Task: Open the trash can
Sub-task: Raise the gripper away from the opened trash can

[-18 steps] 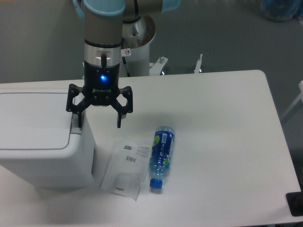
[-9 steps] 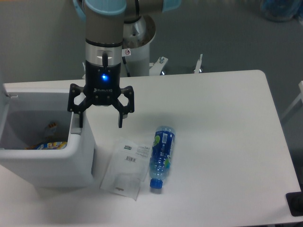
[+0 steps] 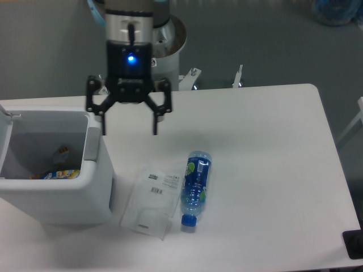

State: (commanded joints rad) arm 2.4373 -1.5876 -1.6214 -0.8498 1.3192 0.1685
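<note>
Trash can (image 3: 62, 195) sits at the table's left edge, toward the near-left corner. It's open: interior visible, with some coloured litter (image 3: 57, 170) at the bottom. Grey push bar (image 3: 92, 143) runs along its right rim. The lid itself isn't clearly visible; only a sliver of white shows at the far left.

Gripper (image 3: 129, 126) hangs above the table just beyond the can's far-right corner, touching nothing. Fingers spread wide, nothing between them. Blue LED lit on its body.

Table (image 3: 266, 170) is white with rounded corners. Near the front edge, just right of the can: a clear plastic bag (image 3: 148, 201) with a barcode label, lying flat. Beside it, a blue bottle (image 3: 194, 187) on its side, cap toward the front edge.

Room: grey floor behind the table, white robot pedestal (image 3: 167, 56) at the far edge.
</note>
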